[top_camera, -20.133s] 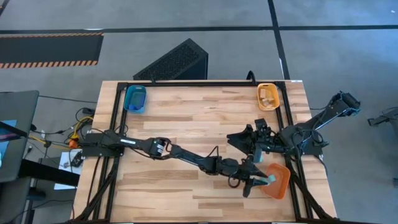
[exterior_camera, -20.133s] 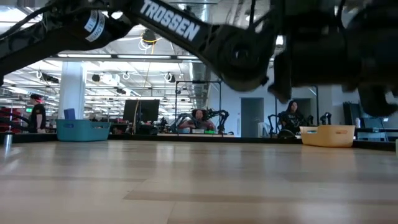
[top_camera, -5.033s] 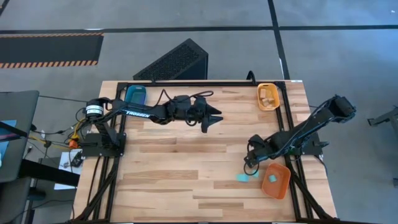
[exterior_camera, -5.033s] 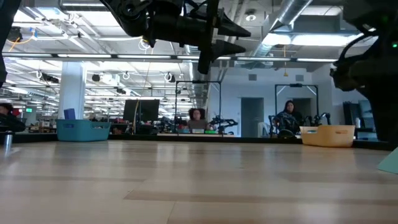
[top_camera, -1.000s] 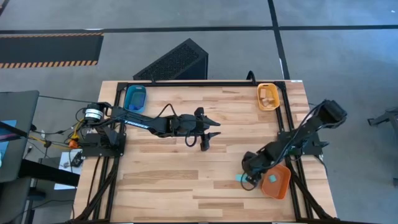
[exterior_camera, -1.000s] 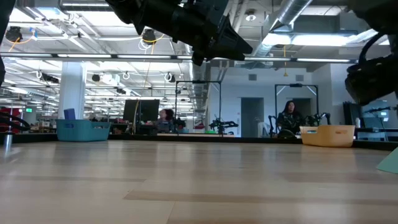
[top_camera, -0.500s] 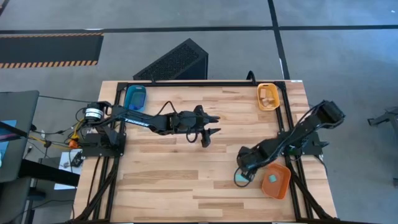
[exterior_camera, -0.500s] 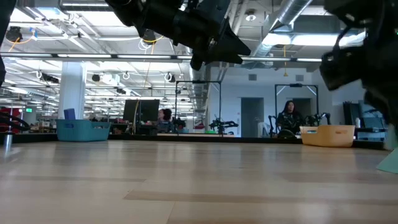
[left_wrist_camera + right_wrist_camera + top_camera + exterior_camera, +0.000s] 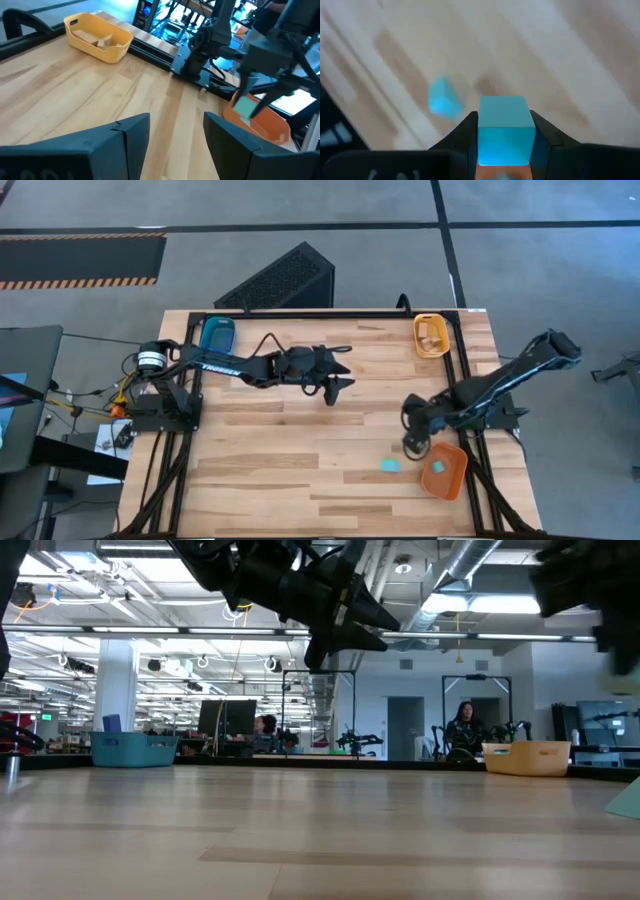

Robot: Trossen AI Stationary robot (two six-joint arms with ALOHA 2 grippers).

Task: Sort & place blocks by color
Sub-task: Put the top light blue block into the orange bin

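Observation:
My right gripper (image 9: 413,442) is shut on a light cyan cube (image 9: 502,125) above the table, just left of the orange tray (image 9: 455,480); it also shows in the left wrist view (image 9: 250,102). A second cyan cube (image 9: 390,466) lies flat on the wood below and left of it, also in the right wrist view (image 9: 444,100). Another cyan block (image 9: 437,468) lies in the orange tray. My left gripper (image 9: 337,388) hangs open and empty over the table's middle (image 9: 175,140). Tan pieces (image 9: 431,333) lie in the yellow tray. My right gripper pinches the cyan cube by two opposite sides (image 9: 484,131) between its two fingers. The fingers come from above, pointing down. The cube is lifted clear of the table and sits level in the hold (image 9: 245,106).
The blue tray (image 9: 217,333) stands at the far left corner, the yellow tray (image 9: 445,340) at the far right, the orange tray at the near right. Black frame rails (image 9: 330,313) run along the table's edges. People and desks show in the room beyond (image 9: 465,730).
My right gripper has risen from the table beside the orange tray with one cyan cube in its fingers and gone a little toward the far and right edges. The other cyan cube stays on the wood. My left gripper has drifted slightly toward the far edge.

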